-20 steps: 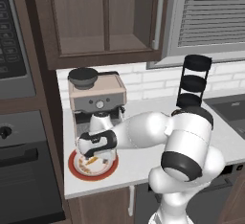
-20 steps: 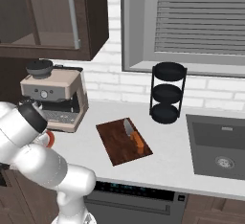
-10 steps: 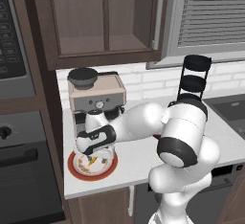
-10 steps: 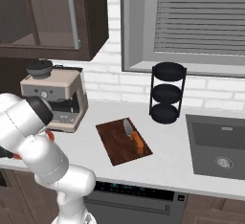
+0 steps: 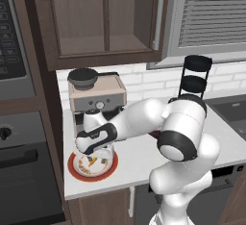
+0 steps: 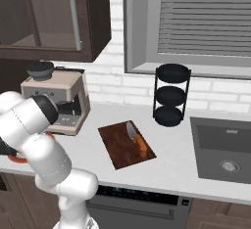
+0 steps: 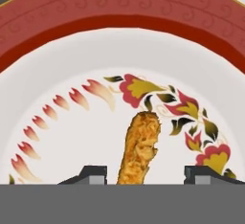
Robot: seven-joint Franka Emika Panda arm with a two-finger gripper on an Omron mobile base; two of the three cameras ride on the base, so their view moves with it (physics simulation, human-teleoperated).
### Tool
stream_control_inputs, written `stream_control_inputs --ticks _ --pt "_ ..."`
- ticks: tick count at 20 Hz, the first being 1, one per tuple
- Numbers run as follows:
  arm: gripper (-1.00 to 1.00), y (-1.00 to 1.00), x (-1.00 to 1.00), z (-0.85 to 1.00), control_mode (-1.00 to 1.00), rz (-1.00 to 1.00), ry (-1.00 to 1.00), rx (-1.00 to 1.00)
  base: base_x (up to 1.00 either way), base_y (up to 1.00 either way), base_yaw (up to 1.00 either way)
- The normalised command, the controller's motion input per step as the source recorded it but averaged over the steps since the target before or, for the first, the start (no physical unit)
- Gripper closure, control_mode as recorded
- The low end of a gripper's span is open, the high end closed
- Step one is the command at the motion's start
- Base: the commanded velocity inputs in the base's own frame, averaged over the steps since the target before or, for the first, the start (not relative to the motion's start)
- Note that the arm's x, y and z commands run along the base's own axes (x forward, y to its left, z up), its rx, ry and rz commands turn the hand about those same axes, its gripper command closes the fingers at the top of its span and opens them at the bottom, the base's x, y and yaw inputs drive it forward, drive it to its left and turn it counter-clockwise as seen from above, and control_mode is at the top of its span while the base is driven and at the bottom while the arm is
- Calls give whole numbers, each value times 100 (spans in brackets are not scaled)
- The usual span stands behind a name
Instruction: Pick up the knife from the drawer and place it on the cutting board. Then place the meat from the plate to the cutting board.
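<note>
In the left base view the white arm bends hard at the elbow and reaches down and across to the left, its wrist turned so the tool (image 5: 92, 157) points straight down over the plate (image 5: 77, 171), which sits on the bench (image 5: 139, 164) in front of the espresso machine (image 5: 98, 96); the meat (image 5: 92, 160) shows as a small orange fleck directly under the tool, and from here I cannot tell how the jaws stand. In the right base view the arm's shoulder and elbow fill the near left, and well away from the tool, across the bench, the cutting board (image 6: 126, 145) lies with the knife (image 6: 136, 139) already on it, orange handle toward the near edge, so the first half of the task looks done; a black tiered stand (image 6: 171, 95) rises beyond the board. In the hand view the meat (image 7: 139, 147) lies as a thin breaded-looking strip running away from the tool along its line of sight, its near end midway between the two fingertips (image 7: 93, 173), which stand apart on either side of it with a gap on each flank, not yet touching. The strip should be light and fairly stiff but thin and low on a glossy plate, so it could skid; pinching it across its narrow width near the middle looks best.
</note>
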Motion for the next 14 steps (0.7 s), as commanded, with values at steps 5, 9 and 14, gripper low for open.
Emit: stream_control_inputs --ticks 5,9,14 --pt "100 0 0 -1 -100 0 0 0 0 0 0" --pt "100 4 0 0 -100 0 0 0 0 0 0" --pt "100 5 0 -6 -100 0 0 0 0 0 0"
